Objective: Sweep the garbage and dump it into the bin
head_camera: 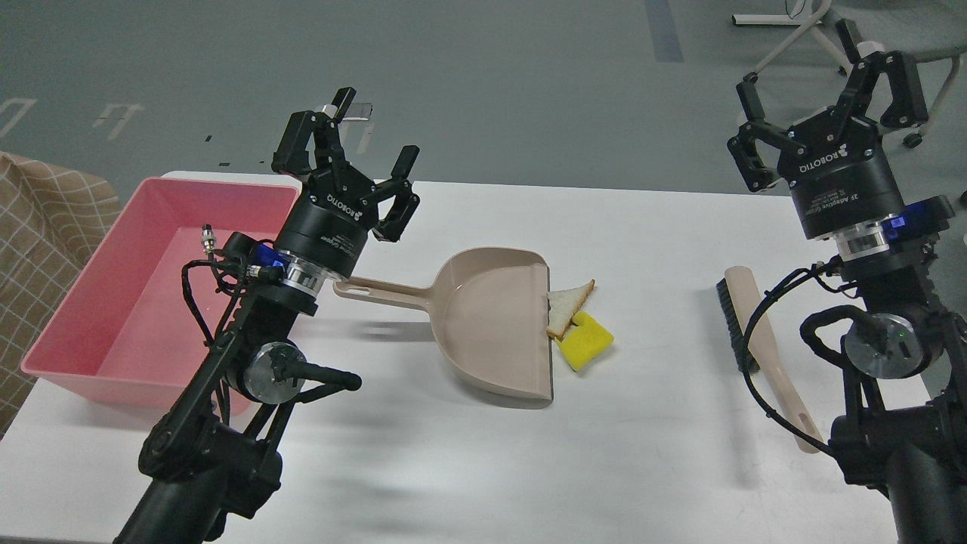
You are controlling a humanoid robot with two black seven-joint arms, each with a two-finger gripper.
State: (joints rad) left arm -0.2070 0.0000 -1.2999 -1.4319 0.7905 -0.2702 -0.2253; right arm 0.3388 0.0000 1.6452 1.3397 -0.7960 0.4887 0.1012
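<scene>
nothing swept yet: bread [568, 304] and sponge [585, 341] lie at dustpan [483, 321] lip, bin [98, 302] empty; left pincer [355, 147] and right pincer [827, 87] both apart, holding nothing.

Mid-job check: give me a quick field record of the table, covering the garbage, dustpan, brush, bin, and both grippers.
bread slice: at the dustpan's mouth, leaning on its lip
yellow chunk: on the table, just outside the lip, against the bread
dustpan: flat, handle pointing left, unheld
brush: lying on the table at right, unheld
bin: far left, nothing visible inside
left gripper: open, raised, holding nothing
right gripper: open, raised, holding nothing
</scene>
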